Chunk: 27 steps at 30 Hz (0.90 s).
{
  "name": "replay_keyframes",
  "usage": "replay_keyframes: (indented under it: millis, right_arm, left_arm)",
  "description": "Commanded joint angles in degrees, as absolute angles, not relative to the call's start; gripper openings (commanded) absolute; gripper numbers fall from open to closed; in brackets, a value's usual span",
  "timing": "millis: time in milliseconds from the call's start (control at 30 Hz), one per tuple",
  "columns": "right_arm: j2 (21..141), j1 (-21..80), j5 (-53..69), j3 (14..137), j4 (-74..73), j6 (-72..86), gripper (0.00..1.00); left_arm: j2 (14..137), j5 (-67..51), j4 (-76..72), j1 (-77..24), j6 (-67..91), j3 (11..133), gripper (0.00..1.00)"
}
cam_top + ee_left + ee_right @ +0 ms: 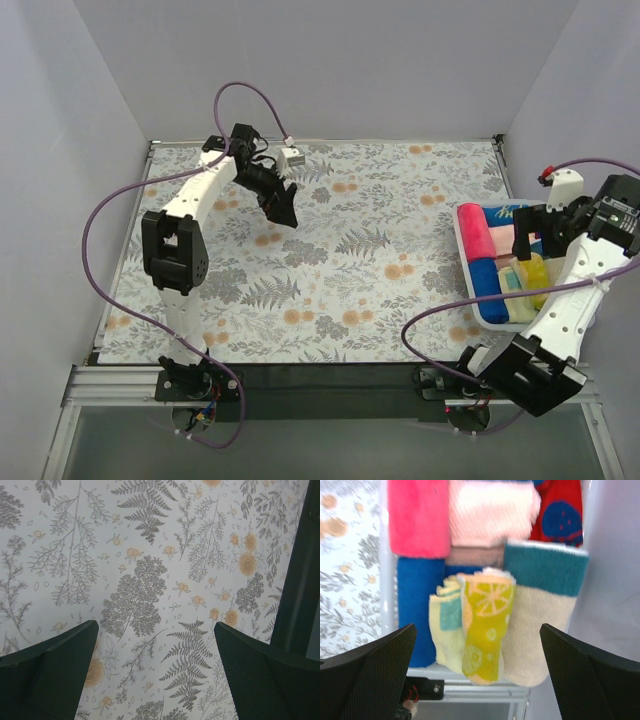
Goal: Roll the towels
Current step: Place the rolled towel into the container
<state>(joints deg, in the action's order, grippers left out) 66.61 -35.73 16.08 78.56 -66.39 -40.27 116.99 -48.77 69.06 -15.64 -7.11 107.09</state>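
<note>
The floral table covering fills the top view and no towel lies on it. The left arm reaches toward 11 o'clock of the covering. The right arm leans over the 3 o'clock edge, where the white basket sits with all the visible towels packed in it. In the right wrist view most of their long axes run 12 to 6, side by side in two rows. In the far row, the pink towel is at 10 o'clock, the pale pink towel at 12, and the red towel with blue print at 1. In the near row, the teal-and-beige towel stands at 3 with its teal end toward 12, and the blue towel lies at 9. Between them, the yellow lemon-print towel touches the smaller pale yellow-and-teal towel on its 9 o'clock side. The right gripper hangs above the near row with its jaws spread wide, holding nothing. The left gripper is also spread wide and empty, over bare fern print.
</note>
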Motion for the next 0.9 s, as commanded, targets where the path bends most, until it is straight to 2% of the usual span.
replay_keyframes:
  millis: [0,200,367,433,600,767,867]
  right_arm:
    - [70.04,-30.62,23.46,84.44,-67.94,-35.87,0.98]
    - [77.60,-14.01,22.94,89.73,-62.67,-26.55,0.98]
    - [84.98,-7.13,25.05,95.27,-60.38,-25.58,0.98]
    - [86.65,-4.23,26.88,95.62,-59.42,-25.14,0.98]
    - [89.21,6.29,28.13,89.05,-52.85,-19.53,0.98]
    - [88.24,17.64,21.80,80.61,-46.94,-17.05,0.98]
    - [87.98,20.64,20.66,76.91,-45.18,-16.35,0.98]
  left_arm:
    - [114.61,-50.81,65.66,-11.78,-1.32,110.21,0.98]
    - [112.07,-43.09,63.46,-5.55,4.13,110.31,0.98]
    - [107.15,-40.34,62.41,-0.28,4.74,106.18,0.98]
    - [103.30,-39.03,61.18,2.26,5.01,100.83,0.98]
    - [92.04,-31.74,53.45,4.66,3.78,82.67,0.98]
    - [83.07,-26.81,49.75,4.66,2.37,72.70,0.98]
    - [80.43,-26.63,48.35,4.66,2.37,68.48,0.98]
